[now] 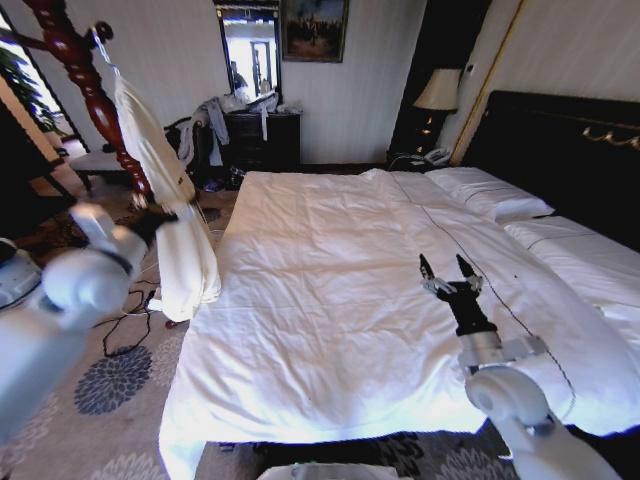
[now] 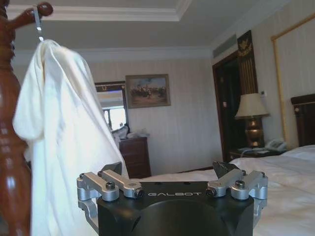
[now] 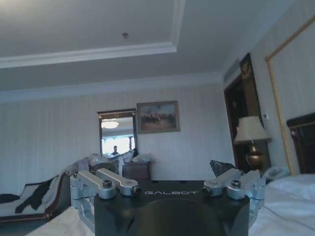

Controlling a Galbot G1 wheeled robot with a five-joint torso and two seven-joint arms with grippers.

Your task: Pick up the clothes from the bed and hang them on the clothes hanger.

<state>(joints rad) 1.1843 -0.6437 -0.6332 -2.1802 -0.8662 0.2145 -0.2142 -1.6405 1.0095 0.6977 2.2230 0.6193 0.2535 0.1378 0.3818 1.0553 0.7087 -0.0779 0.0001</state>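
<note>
On both wrist housings: "GALBOT". Clothes draped on clothes hanger, beside left gripper, fingers spread, empty. Over bed: right gripper, fingers spread, empty.

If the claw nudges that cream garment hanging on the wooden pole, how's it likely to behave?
Probably floppy: the cream garment drapes in soft folds from a silver hook on the wooden pole. Likely light, since the fabric looks thin. A nudge from the left claw beside it may just set it swinging.
</note>
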